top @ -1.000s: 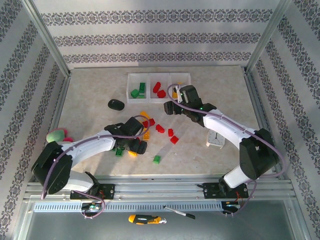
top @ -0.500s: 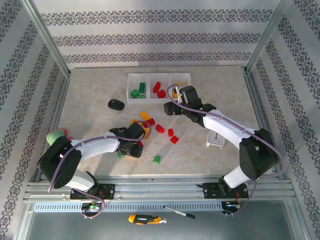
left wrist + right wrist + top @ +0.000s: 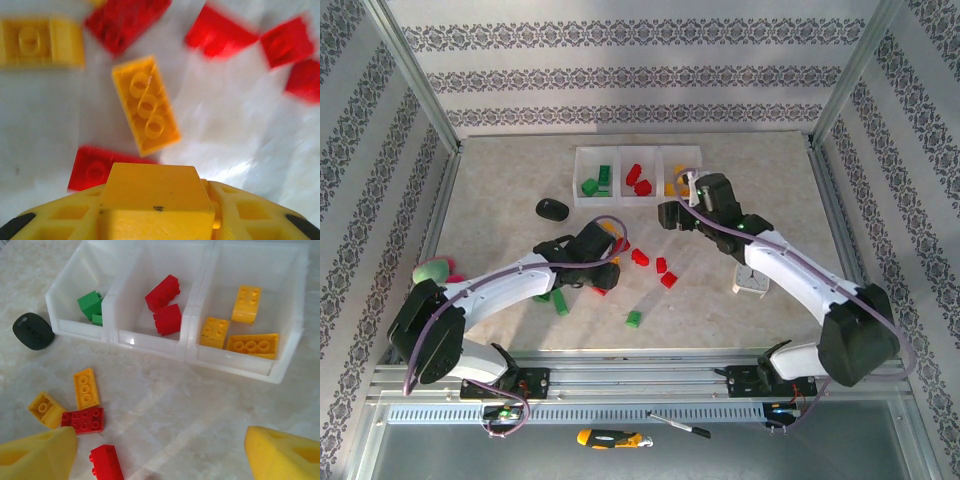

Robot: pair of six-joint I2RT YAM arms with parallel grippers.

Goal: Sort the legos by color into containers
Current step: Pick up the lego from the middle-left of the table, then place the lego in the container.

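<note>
Yellow brick (image 3: 157, 187) pinched in left hand (image 3: 159, 220), bottom centre of left wrist frame.
Judged light, stiff, hard plastic, not fragile. Smooth side walls prob. slippery, so best taken across two flat opposite sides, not the studs, unlike the grip now. Loose legos (image 3: 640, 257), red & yellow, lie on the surface (image 3: 720, 320) just beyond it, mid-frame in top view. Tray (image 3: 155, 346) at upper centre holds green, red, yellow; right compartment (image 3: 235, 366) is the likely dest. Right hand (image 3: 160, 457), spread wide w/ nothing between, hovers near tray front.
</note>
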